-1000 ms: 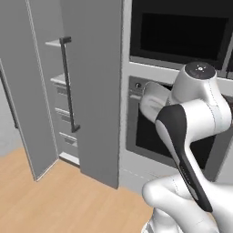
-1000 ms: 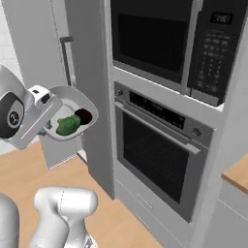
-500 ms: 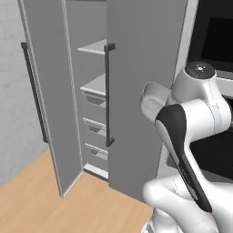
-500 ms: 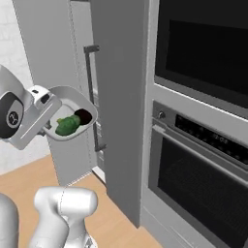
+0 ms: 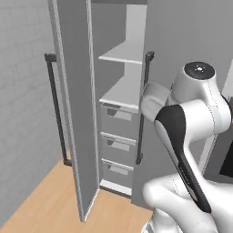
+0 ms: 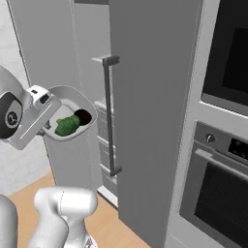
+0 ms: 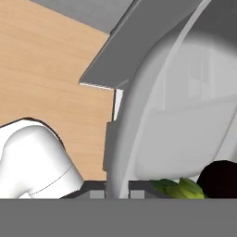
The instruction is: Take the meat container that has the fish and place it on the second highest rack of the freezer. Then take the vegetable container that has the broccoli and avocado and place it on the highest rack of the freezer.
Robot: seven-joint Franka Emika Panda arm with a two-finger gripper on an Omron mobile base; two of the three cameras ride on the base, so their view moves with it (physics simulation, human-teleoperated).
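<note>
The gripper [image 6: 47, 127] is clamped on the rim of the vegetable container [image 6: 72, 116], held in the air in front of the freezer [image 5: 123, 113] — the broccoli [image 6: 67, 125] and dark avocado [image 6: 83, 116] lie inside. The freezer door [image 5: 75, 104] stands open, both pale racks showing — the highest rack [image 5: 123, 52] above the second highest rack [image 5: 122, 93], grey drawers [image 5: 117, 145] beneath.

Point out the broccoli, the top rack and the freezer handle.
broccoli [image 6: 67, 125], right base view, middle of the green clump
top rack [image 5: 122, 55], left base view, board's top face
freezer handle [image 6: 110, 116], right base view, mid-bar
</note>
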